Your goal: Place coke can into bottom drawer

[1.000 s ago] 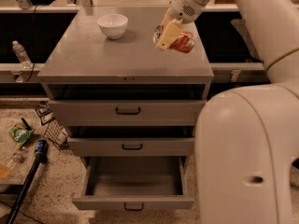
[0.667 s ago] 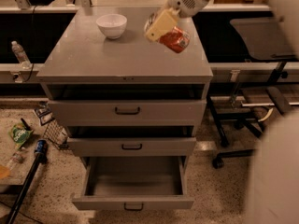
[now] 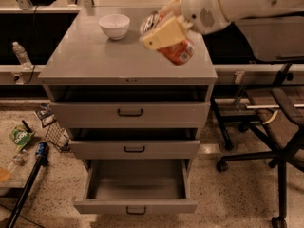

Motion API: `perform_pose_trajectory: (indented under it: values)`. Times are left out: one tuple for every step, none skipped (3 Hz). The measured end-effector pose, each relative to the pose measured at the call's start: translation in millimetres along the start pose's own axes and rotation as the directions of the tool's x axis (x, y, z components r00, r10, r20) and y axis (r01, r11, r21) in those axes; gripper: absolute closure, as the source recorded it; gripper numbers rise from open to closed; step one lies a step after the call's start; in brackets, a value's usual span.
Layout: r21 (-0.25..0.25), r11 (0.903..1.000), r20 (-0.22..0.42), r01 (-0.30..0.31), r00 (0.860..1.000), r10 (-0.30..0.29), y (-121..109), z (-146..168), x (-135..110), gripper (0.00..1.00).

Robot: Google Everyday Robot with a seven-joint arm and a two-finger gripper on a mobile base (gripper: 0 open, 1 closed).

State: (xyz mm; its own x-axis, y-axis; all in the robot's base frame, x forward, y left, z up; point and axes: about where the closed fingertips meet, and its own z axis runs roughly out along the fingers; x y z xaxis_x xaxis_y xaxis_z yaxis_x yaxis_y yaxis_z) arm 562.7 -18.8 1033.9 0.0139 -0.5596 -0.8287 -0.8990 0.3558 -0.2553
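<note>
Our white arm (image 3: 247,1) is extending into view from the upper right, its rounded wrist (image 3: 205,11) angling down and to the left. We are holding our hand (image 3: 159,27) in the air above the right part of the worktop (image 3: 95,56). Its pale yellow fingers (image 3: 164,33) are pressing on the coke can (image 3: 178,52), which we are gripping tilted, silver end up and left.

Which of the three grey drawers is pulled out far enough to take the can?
The bottom drawer, lowest and deepest: its inside shows, while the two above are barely ajar. The pincer holds the coke can tilted above the cabinet top.
</note>
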Motion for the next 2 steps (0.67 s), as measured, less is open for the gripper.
perform_pose_trajectory:
  values:
    - [-0.050, 0.9985, -0.021, -0.020, 1.000, 0.019, 48.0, 28.6, 39.8, 1.00]
    - [-0.144, 0.9870, -0.125, -0.071, 0.991, 0.053, 93.9, 83.8, 117.7, 1.00]
